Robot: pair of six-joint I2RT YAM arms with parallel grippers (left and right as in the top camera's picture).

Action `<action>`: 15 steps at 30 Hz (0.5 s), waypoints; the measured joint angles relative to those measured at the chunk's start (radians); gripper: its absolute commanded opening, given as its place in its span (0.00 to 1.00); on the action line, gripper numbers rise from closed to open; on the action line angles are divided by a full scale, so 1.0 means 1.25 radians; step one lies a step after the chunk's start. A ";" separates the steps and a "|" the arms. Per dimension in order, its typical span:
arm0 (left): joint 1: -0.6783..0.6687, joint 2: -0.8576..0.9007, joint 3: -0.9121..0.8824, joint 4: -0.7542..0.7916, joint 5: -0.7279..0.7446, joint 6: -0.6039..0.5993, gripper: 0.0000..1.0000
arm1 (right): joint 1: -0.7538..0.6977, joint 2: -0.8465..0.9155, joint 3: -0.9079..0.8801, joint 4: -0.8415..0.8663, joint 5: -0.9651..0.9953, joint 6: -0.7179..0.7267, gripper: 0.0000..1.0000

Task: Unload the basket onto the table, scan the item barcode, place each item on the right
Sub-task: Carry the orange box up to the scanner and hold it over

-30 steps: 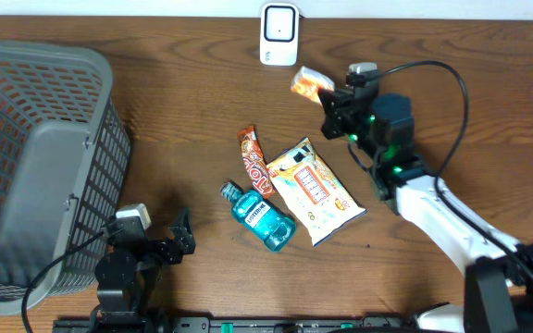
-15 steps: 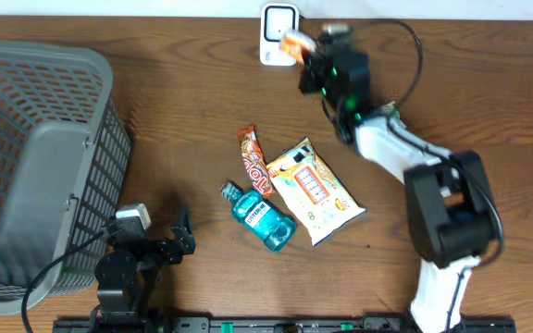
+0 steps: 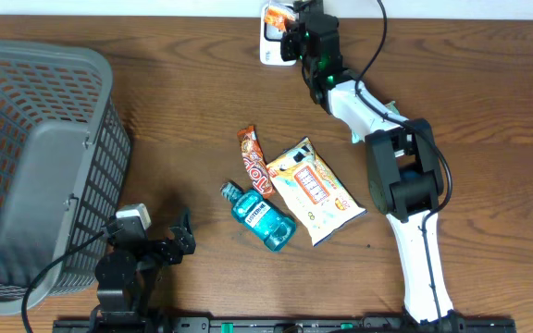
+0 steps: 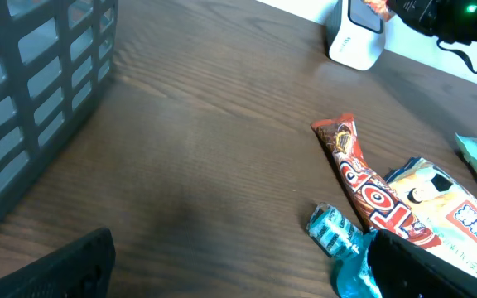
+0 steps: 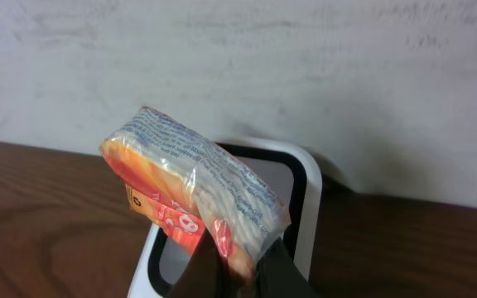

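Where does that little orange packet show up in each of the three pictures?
Overhead: top centre, the orange packet held against the white scanner.
Left wrist: top right edge, a sliver above the white scanner.
Right wrist: centre, pinched by the right tool.
Shared landmark: the white scanner.

The right gripper (image 5: 240, 265) rises from the near edge of the view, its dark fingers (image 5: 208, 277) pinched on the lower end of an orange packet (image 5: 193, 194). The packet is tilted, its clear wrapped face (fine print too small to read) turned up and to the right. Just behind it stands a white scanner (image 5: 303, 211) with a dark window, partly hidden by the packet. The brown wooden table (image 5: 48, 219) runs left and right, with a pale wall (image 5: 305, 74) at the far side.
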 measured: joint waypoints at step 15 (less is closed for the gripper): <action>0.000 0.000 0.000 0.000 0.000 0.000 0.98 | 0.037 0.005 0.021 -0.009 0.114 -0.104 0.01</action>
